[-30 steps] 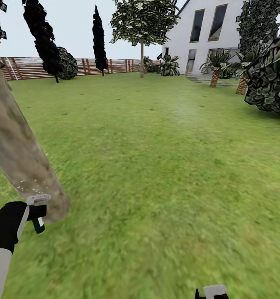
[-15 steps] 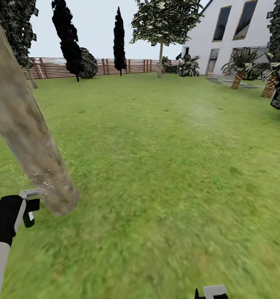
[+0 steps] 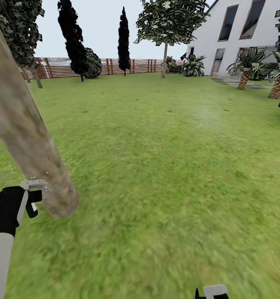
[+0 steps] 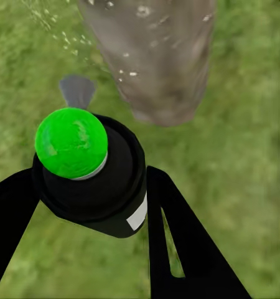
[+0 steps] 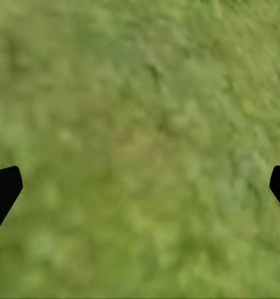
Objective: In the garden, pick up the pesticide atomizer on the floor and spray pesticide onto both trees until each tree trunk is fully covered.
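Left hand (image 4: 93,205) pinches the small near-black pesticide atomizer bottle with a white label (image 4: 96,187), here showing a bright green round top, its black fingers (image 4: 177,243) pressed on both sides; in the head view the bottle (image 3: 31,205) sits just beside the base of the thick mottled beige-grey tree trunk (image 3: 25,137). Fine white pesticide speckles (image 4: 130,62) dot the lower trunk (image 4: 155,56) and the air near it, over green grass lawn (image 3: 169,166). Right hand (image 5: 140,187) hangs spread wide over bare grass, holding nothing; brown slatted wooden fence (image 3: 115,66) and white house (image 3: 239,33) stand far back.
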Motion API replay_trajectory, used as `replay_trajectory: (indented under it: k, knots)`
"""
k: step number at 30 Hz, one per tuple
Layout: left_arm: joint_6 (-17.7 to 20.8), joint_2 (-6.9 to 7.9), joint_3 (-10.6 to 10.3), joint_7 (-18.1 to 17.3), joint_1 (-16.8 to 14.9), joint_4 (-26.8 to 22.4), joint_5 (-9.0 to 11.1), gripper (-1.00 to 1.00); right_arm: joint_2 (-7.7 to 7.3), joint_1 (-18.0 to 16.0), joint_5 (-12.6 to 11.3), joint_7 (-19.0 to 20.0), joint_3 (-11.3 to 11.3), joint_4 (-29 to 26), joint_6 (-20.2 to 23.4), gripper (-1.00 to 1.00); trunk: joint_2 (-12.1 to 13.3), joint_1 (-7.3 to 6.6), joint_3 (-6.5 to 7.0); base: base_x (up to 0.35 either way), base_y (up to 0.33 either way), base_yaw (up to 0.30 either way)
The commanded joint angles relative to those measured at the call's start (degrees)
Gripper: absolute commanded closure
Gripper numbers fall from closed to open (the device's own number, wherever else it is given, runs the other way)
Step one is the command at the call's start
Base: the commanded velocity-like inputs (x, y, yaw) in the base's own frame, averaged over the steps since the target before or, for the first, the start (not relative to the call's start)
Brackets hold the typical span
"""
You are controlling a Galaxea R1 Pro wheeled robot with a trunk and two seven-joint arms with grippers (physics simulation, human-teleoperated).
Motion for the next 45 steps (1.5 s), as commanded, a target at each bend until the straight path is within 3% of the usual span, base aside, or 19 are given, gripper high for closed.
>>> replay_trajectory:
  k: [1,19,35,40,45]
  knots:
    - [0.25,-0.01,0.03,-0.13,-0.05,-0.06,-0.38,1.0,0.02,-0.03,0.6,-0.23,-0.43,0.02,-0.11,-1.0,-0.02,0.02,-0.05,0.291,-0.127,0.0]
    - [0.23,0.07,0.07,-0.04,-0.08,-0.06,-0.57,1.0,0.03,-0.03,0.52,-0.23,-0.41,0.03,-0.11,-1.0,-0.02,0.02,-0.05,0.163,-0.226,0.007]
    - [-0.58,0.3,0.61,0.11,2.3,1.55,-0.49,1.0,0.11,-0.03,0.52,-0.23,-0.41,0.04,-0.13,-1.0,-0.02,0.02,-0.05,0.18,-0.239,0.271]
    - [-8.42,0.22,0.64,0.19,4.2,9.74,-0.53,1.0,0.11,-0.03,0.52,-0.23,-0.41,0.05,-0.12,-1.0,-0.02,0.02,-0.05,0.236,-0.193,0.275]
    - [-9.17,0.08,0.74,0.29,4.23,10.05,-0.04,1.0,0.1,-0.03,0.52,-0.23,-0.41,0.02,-0.12,-1.0,-0.02,0.02,-0.05,0.248,-0.178,0.059]
